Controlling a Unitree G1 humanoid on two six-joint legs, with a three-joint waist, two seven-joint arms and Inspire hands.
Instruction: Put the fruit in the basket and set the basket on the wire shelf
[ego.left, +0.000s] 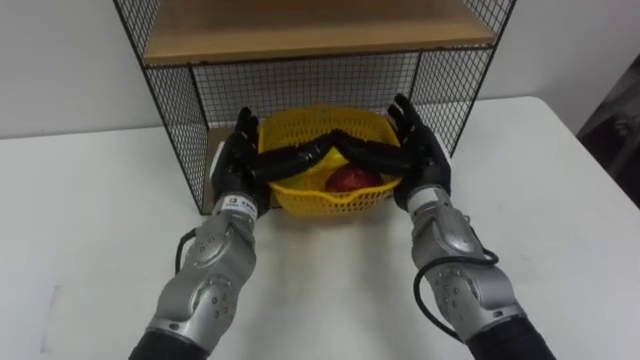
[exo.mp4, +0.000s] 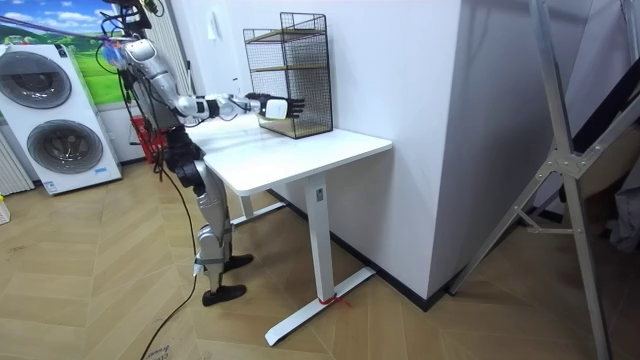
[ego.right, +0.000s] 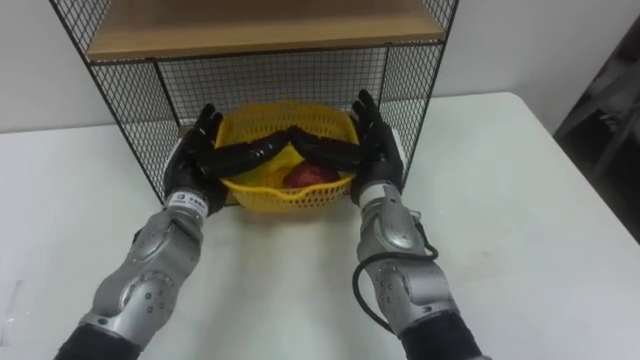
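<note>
A yellow plastic basket (ego.left: 330, 202) sits in the bottom level of the black wire shelf (ego.left: 300, 80), half under its wooden board. A red fruit (ego.left: 352, 179) lies inside the basket. My left hand (ego.left: 238, 162) presses flat against the basket's left side and my right hand (ego.left: 422, 155) against its right side. On both hands the fingers are straight and point away from me, and the thumbs reach inward over the basket's top until they nearly meet. In the room view I stand at the table's long front side, upright with both arms stretched to the shelf (exo.mp4: 295, 75).
The shelf stands at the back of the white table (ego.left: 330, 300), against the wall. Its mesh sides flank both hands closely. The table stretches bare toward me and to the right. Washing machines (exo.mp4: 45, 120) stand behind me in the room view.
</note>
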